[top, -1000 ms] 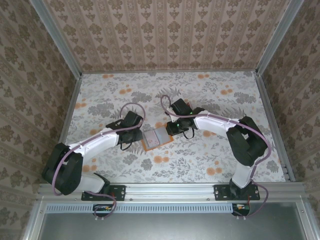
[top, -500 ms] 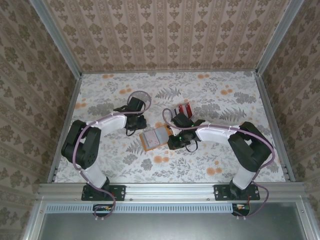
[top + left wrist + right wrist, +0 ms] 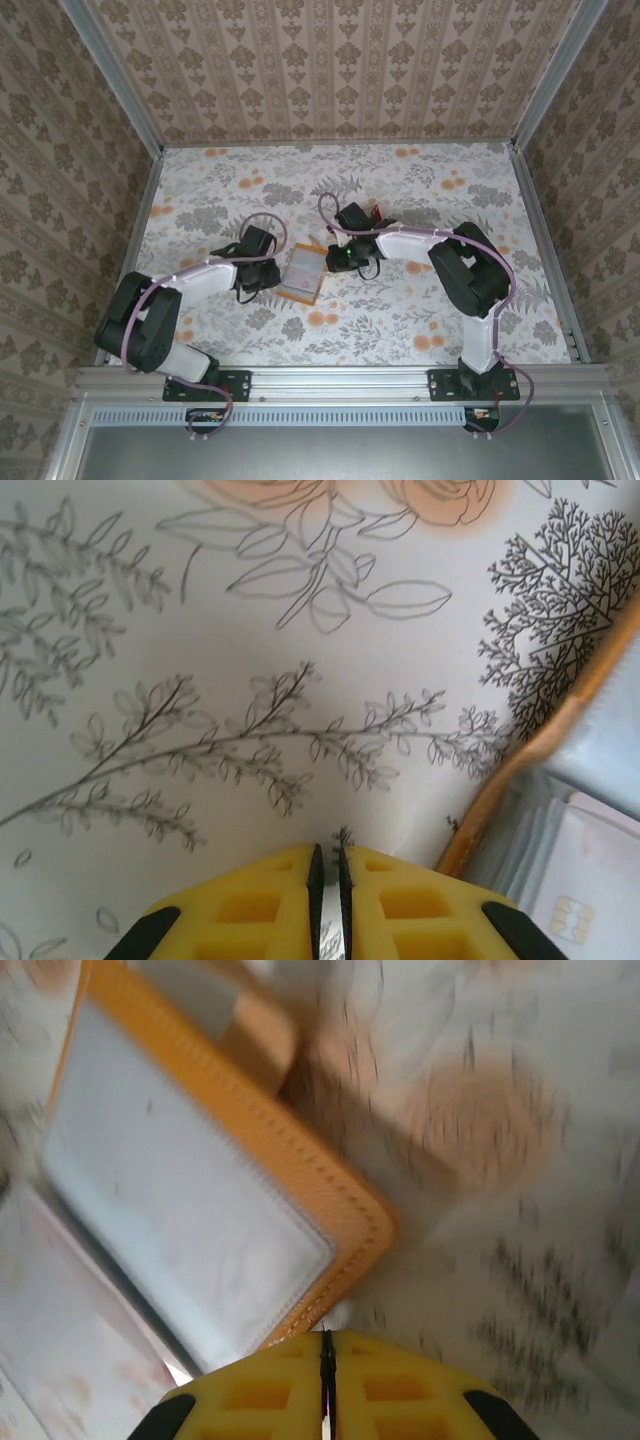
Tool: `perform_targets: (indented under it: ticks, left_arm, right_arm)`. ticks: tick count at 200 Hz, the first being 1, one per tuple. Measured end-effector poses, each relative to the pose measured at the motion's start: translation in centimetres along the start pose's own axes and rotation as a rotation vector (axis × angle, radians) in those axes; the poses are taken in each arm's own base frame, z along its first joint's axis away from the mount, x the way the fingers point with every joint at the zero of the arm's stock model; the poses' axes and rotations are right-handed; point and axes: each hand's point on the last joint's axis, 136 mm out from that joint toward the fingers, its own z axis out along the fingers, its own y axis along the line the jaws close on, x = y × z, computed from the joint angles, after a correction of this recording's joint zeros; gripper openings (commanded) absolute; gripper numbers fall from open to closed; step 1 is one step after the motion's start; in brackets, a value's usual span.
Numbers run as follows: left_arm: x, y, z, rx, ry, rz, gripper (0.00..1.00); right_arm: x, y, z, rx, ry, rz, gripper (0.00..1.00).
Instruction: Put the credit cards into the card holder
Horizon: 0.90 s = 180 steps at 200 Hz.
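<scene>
**Arms regroup at the open holder**

Since a second ago the left arm [image 3: 200, 275] has swung away and come back to the holder's [image 3: 303, 272] left side. The right jaws have shifted from its near-right corner to its far-right edge, and the holder has turned a little on the counter [image 3: 400, 320].

The left jaws are almost together, with a pale sliver in the slit; I cannot tell whether that is a card edge or the counter behind. Just right of them runs the holder's orange rim [image 3: 540, 770], with a whitish chip card [image 3: 585, 890] lying inside. The right jaws are clenched, with nothing seen between them, right at the holder's corner [image 3: 340, 1230]; that view is blurred.

The holder lies open, grey lining up, mid-counter between the two arms. Red cards [image 3: 375, 212] lie just far of the right arm [image 3: 420, 240], partly hidden by it.

This looks like a pause between cards. Next, probably the right arm backs off to the red cards, releases its jaws and pinches one by its thin edge, while the left steadies the holder.
</scene>
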Motion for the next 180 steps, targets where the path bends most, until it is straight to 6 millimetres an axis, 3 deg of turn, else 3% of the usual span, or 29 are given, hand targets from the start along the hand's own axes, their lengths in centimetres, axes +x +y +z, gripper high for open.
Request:
perform_targets:
  ticks: [21,42,100,180]
  left_arm:
    - [0.4,-0.4,0.0,0.004,-0.019,-0.010,0.16]
    - [1.0,-1.3,0.0,0.002,-0.029,-0.002,0.16]
    - [2.0,-3.2,0.5,-0.033,-0.052,0.016,0.17]
    - [2.3,-6.6,1.0,0.004,-0.074,0.039,0.20]
  right_arm:
    - [-2.2,0.9,0.4,-0.024,-0.023,-0.008,0.12]
    - [-3.0,1.6,0.9,-0.047,-0.020,-0.018,0.11]
    - [-2.9,2.4,2.5,-0.077,0.049,-0.033,0.12]
    - [-3.3,3.8,1.7,-0.105,0.071,-0.076,0.12]
